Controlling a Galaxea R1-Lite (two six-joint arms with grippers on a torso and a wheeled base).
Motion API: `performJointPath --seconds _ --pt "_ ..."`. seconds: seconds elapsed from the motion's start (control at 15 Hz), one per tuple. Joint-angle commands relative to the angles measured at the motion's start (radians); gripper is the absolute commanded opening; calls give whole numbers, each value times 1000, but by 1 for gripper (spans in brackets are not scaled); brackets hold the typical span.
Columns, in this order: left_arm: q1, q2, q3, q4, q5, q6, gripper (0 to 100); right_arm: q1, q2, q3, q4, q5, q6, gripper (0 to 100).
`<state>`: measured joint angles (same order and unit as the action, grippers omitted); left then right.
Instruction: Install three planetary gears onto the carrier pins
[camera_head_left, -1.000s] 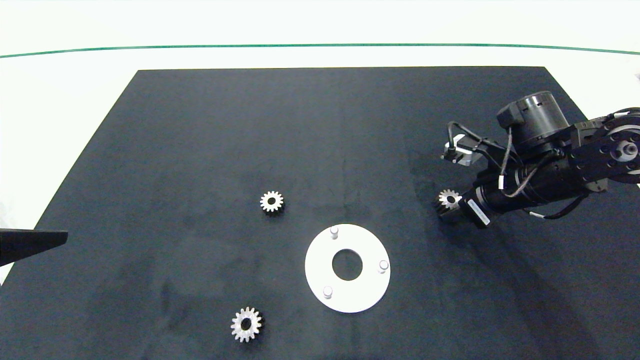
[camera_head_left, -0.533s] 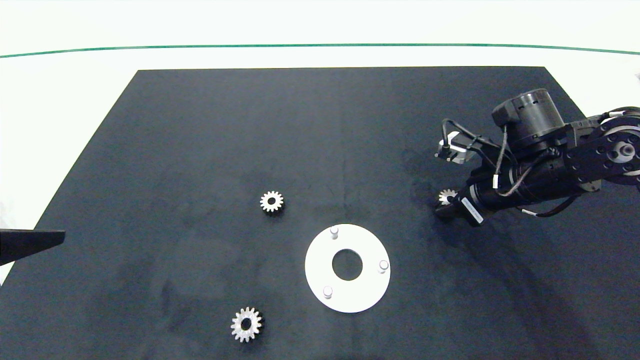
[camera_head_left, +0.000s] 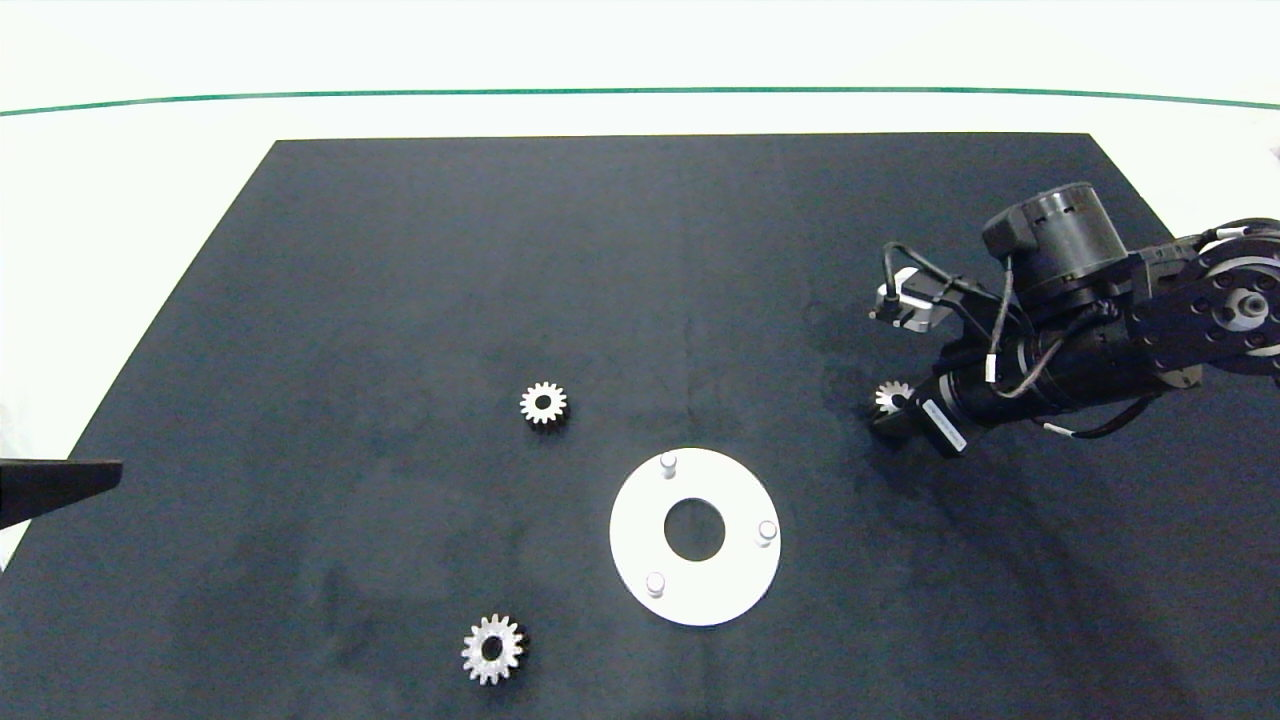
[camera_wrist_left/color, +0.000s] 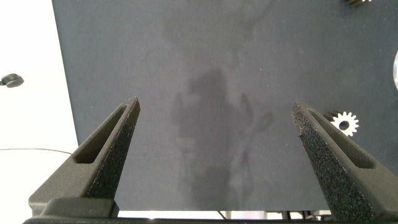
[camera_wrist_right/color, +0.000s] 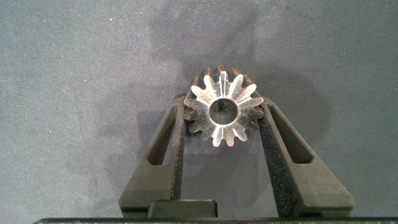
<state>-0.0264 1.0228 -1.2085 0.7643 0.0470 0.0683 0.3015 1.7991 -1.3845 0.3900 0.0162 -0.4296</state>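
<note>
Your right gripper (camera_wrist_right/color: 222, 132) has its fingers pinched on one gear (camera_wrist_right/color: 222, 113) at the mat (camera_head_left: 400, 300), right of the pinned disc (camera_head_left: 720, 590), ready to lift; your left gripper (camera_wrist_left/color: 216, 134) waits wide open at the left edge.

Right gripper (camera_head_left: 888, 418) fingertips mostly hidden under own wrist in the head view; gear (camera_head_left: 893, 396) between them half covered there. Left arm (camera_head_left: 55, 485) cut off at the picture's edge, only a dark wedge showing. In the left wrist view, another gear (camera_wrist_left/color: 354, 2) clipped by the edge, white disc (camera_wrist_left/color: 395, 71) barely a sliver.
</note>
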Motion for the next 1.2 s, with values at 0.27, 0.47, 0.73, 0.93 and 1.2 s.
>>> performJointPath --seconds 0.27,0.47,0.73,0.93,1.2 --pt "-1 -7 0 4 1 1 100 11 -50 47 3 5 -3 22" --pt "-1 -7 0 4 1 1 100 56 -109 55 6 10 0 16" --pt "-1 -7 0 4 2 1 100 212 -199 93 10 -1 0 16" --pt "-1 -7 0 4 1 1 100 320 -211 128 12 -27 2 16" --pt "0 -9 -2 4 1 1 100 412 -201 145 12 -65 3 16"
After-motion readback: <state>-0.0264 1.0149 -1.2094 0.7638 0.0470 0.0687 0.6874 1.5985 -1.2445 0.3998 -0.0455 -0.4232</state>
